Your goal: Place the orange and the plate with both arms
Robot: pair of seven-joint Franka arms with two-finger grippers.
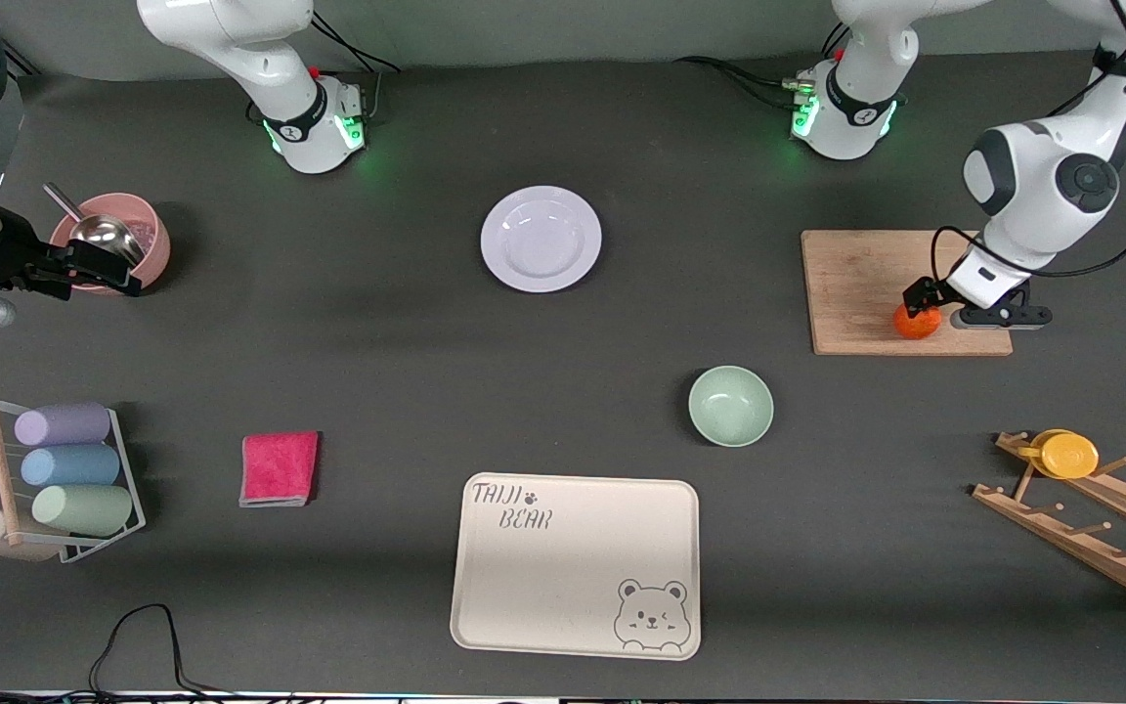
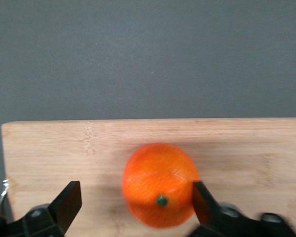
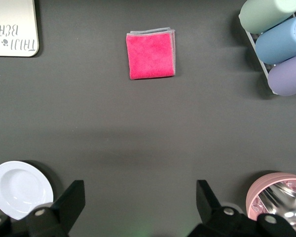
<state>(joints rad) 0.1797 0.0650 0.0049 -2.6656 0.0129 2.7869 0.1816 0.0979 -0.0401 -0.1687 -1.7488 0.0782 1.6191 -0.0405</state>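
Bear tray [image 1: 524, 577] sat nearest the camera, likely the drop spot. Orange [image 1: 916, 321] lay on the cutting board [image 1: 856, 284], between the open fingers of the left gripper [image 1: 927, 311], ready for a grasp. Plate [image 1: 541, 239] sat mid-table, untouched. Right gripper [image 3: 138, 200] waited open, high over the table by the pink bowl [image 1: 118, 240].
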